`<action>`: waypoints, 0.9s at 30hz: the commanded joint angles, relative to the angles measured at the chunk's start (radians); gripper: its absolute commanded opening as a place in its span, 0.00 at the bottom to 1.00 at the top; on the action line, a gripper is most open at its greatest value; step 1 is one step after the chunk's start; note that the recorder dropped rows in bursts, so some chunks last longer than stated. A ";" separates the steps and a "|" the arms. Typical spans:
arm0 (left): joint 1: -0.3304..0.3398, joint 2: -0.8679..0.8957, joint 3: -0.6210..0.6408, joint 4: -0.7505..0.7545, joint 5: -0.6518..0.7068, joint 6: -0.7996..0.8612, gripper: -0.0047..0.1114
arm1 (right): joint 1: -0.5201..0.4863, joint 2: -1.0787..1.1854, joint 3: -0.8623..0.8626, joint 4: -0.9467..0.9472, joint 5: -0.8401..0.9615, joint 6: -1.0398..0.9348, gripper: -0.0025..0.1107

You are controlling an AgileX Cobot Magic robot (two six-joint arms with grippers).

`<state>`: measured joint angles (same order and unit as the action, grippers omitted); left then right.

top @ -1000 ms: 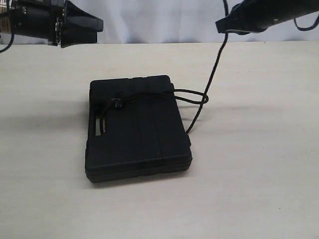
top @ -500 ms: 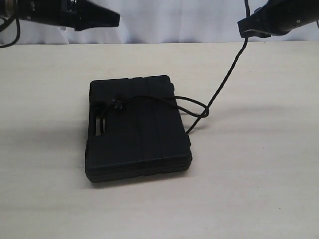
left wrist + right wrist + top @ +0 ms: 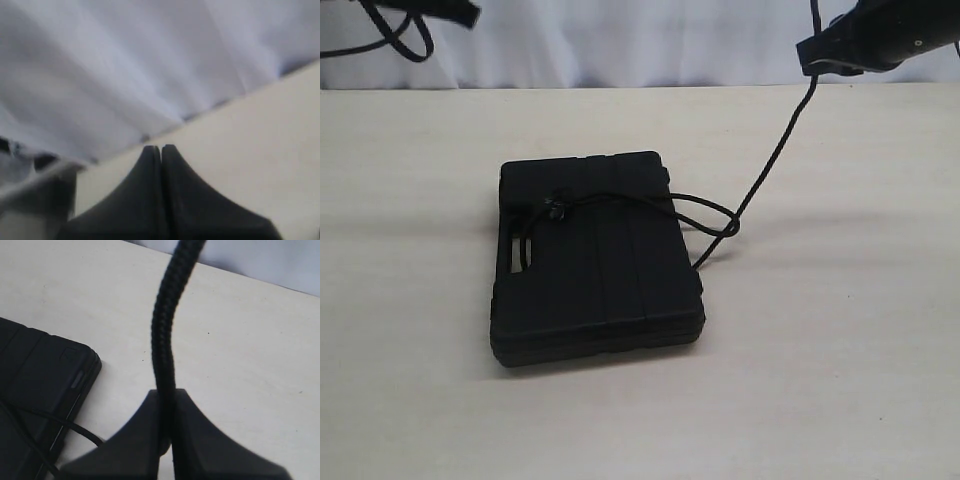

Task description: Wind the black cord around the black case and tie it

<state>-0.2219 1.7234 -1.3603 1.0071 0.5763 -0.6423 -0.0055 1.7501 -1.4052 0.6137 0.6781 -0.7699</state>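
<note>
Behind the beige table a white curtain is hanging, while the black case is lying flat near the table's middle, the black cord is crossing its lid and rising to the right gripper, whose jaws are clamping it, and the left gripper is holding its 2 jaws together, empty.

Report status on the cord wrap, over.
Left claw shut, empty. Right claw shut on black cord, held high. Cord crosses black case, loop slack. Nothing in the way.
</note>
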 commanded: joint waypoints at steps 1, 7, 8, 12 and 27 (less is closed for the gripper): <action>0.028 0.051 -0.027 -0.831 0.199 0.653 0.04 | -0.006 -0.004 0.004 -0.005 -0.010 0.001 0.06; 0.027 0.172 -0.027 -0.987 0.278 0.655 0.24 | -0.006 -0.004 0.004 -0.005 0.067 0.001 0.06; 0.027 0.189 -0.027 -0.983 0.285 0.606 0.28 | -0.006 -0.004 0.004 -0.005 0.078 0.001 0.06; 0.027 0.255 -0.027 -0.982 0.335 0.506 0.40 | -0.006 -0.004 0.004 -0.005 0.094 0.001 0.06; 0.025 0.382 -0.027 -1.102 0.251 0.514 0.42 | -0.006 -0.004 0.004 -0.005 0.094 0.001 0.06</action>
<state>-0.1966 2.0903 -1.3843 -0.0780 0.8659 -0.1255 -0.0055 1.7501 -1.4052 0.6137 0.7627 -0.7699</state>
